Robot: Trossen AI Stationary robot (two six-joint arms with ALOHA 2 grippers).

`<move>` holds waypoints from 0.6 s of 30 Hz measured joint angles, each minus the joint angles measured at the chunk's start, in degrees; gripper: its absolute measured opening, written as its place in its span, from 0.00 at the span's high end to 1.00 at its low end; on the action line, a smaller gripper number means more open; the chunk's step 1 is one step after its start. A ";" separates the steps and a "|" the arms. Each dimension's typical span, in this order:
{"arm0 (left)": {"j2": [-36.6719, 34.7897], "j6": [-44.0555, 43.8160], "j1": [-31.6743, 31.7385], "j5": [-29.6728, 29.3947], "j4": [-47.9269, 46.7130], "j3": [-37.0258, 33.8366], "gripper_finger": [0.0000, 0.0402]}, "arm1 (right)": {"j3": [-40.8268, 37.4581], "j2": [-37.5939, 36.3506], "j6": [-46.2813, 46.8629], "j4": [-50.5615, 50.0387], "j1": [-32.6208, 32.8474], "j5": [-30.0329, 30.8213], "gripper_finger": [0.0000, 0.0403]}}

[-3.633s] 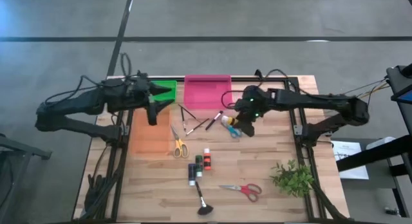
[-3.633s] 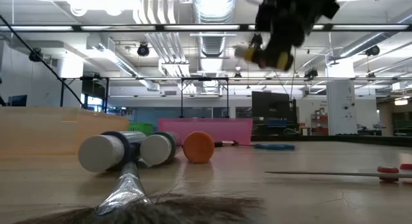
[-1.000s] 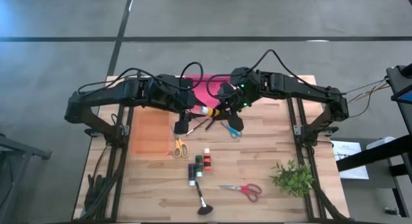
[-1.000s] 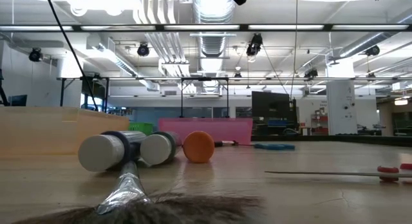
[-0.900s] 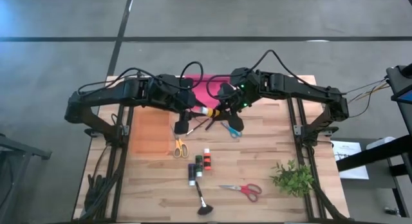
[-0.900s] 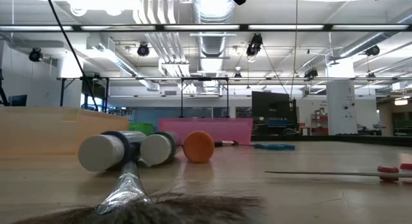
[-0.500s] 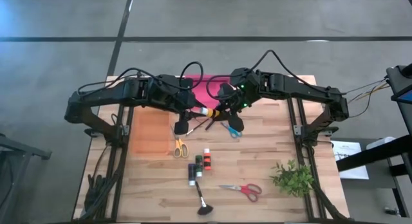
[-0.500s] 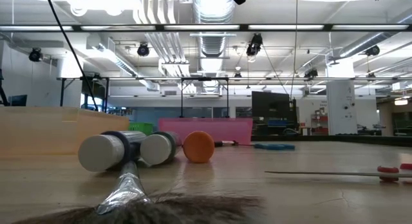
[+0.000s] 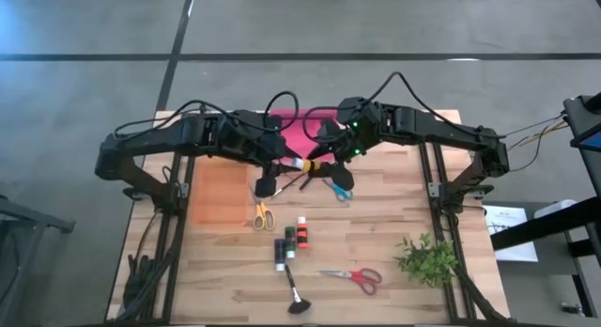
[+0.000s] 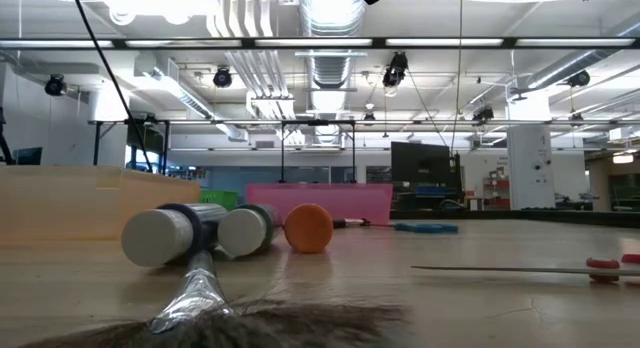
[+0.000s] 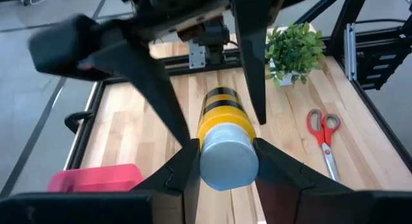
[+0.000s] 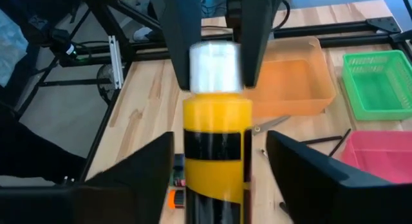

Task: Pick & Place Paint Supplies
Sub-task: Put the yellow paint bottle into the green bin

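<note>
A yellow paint bottle (image 9: 306, 163) with black bands and a white cap hangs level above the table's middle, between my two grippers. My left gripper (image 9: 295, 163) is shut on its cap end; its wrist view shows the cap (image 11: 226, 161) between my fingers. My right gripper (image 9: 322, 162) is open, with its fingers standing on either side of the yellow body (image 12: 217, 140) and a gap on each side. Lying on the table are three small bottles (image 9: 291, 241), a brush (image 9: 296, 291), and yellow (image 9: 262, 214), blue (image 9: 340, 189) and red scissors (image 9: 355, 276). My left gripper pinches the bottle's white cap (image 11: 226, 161) between its two fingers (image 11: 185, 169). It comes in slanting down from the table's left, along the bottle. The bottle is lifted clear and lies level, with its yellow body pointing toward the right arm.
An orange tray (image 9: 218, 191) sits left of the middle, a pink basket (image 9: 300, 130) at the far edge and a green basket (image 12: 380, 82) beside it. Slim brushes (image 9: 282, 182) lie under the grippers. A leafy sprig (image 9: 427, 259) stands near the right edge.
</note>
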 joint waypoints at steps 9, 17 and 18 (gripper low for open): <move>-0.12 0.03 0.00 0.04 -2.24 0.00 0.70 | 0.00 -0.17 -0.20 -0.51 0.03 0.56 0.23; -0.30 -0.81 0.02 0.03 -11.02 0.00 0.70 | -0.04 -0.24 -0.14 -4.68 -0.03 2.18 0.22; -0.37 -1.11 0.02 0.04 -12.90 0.00 0.70 | -0.04 -0.24 -0.07 -5.41 -0.03 2.19 0.22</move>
